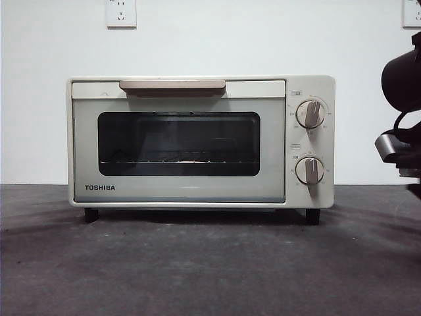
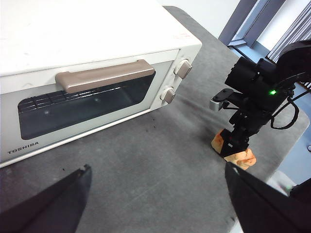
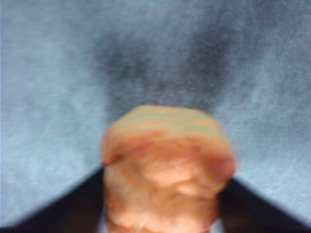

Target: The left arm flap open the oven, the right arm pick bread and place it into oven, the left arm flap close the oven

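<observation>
The cream-white oven point(image 1: 177, 141) point(image 2: 97, 48) stands on the dark table with its glass door shut and its beige handle point(image 1: 172, 86) point(image 2: 104, 76) at the top. Right of the oven, the golden bread point(image 2: 244, 157) point(image 3: 165, 165) lies on the table. My right gripper point(image 2: 236, 144) point(image 3: 166, 174) is down over the bread, one jaw against each side, closing on it. In the front view only part of the right arm point(image 1: 401, 125) shows at the right edge. My left gripper point(image 2: 156, 167) hangs open above the table in front of the oven, holding nothing.
Two round knobs point(image 1: 310, 113) point(image 1: 309, 170) sit on the oven's right panel. A wire rack point(image 1: 177, 162) shows behind the glass. The table's right edge point(image 2: 291, 141) runs close behind the bread. Wall sockets point(image 1: 121, 13) are on the white wall behind.
</observation>
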Available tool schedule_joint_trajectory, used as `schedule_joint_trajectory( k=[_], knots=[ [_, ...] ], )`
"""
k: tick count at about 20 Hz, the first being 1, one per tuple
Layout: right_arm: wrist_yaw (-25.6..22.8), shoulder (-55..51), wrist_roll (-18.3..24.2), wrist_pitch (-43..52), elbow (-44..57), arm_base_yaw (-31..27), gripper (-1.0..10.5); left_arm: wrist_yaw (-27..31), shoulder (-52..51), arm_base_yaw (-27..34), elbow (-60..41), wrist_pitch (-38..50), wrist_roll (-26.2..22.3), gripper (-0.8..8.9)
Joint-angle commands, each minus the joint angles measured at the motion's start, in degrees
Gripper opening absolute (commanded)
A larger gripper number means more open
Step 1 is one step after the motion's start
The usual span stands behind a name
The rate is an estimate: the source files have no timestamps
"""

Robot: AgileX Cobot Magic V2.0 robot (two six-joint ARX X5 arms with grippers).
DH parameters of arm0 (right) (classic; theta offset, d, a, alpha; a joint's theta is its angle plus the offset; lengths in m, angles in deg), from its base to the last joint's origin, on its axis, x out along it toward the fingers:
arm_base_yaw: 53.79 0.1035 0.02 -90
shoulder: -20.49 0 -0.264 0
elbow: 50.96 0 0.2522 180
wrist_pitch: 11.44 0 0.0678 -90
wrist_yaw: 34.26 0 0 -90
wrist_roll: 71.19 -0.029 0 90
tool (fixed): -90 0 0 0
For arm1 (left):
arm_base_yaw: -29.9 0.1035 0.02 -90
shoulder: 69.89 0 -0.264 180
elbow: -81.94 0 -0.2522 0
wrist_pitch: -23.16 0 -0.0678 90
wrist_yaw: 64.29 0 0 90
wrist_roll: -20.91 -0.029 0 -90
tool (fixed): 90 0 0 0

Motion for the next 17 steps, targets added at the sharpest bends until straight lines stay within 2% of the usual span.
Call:
schedule_joint_trajectory(
  k=[1,7,9,14,17],
  knots=[
    [0.2,0.2,-0.1,-0.2,-0.7,0.3,0.6,0.1,0.4,-0.2,1.2,0.8,-0.5,4.18],
    [1.8,-8.3,0.7,-8.3,-5.0,0.3,0.6,0.1,6.5,-1.0,1.2,4.8,-1.4,0.51],
    [3.1,-13.2,0.8,-10.8,-6.3,0.3,0.6,0.9,10.3,-1.8,1.3,8.5,-1.5,0.19],
    [3.7,-25.8,-0.2,-13.8,-6.6,0.3,0.6,6.4,22.1,-4.6,2.9,17.7,-8.2,0.16],
    [5.8,-30.8,-1.2,-14.3,-6.6,0.3,0.6,10.3,29.2,-7.0,7.7,19.1,-12.9,0.16]
  ],
)
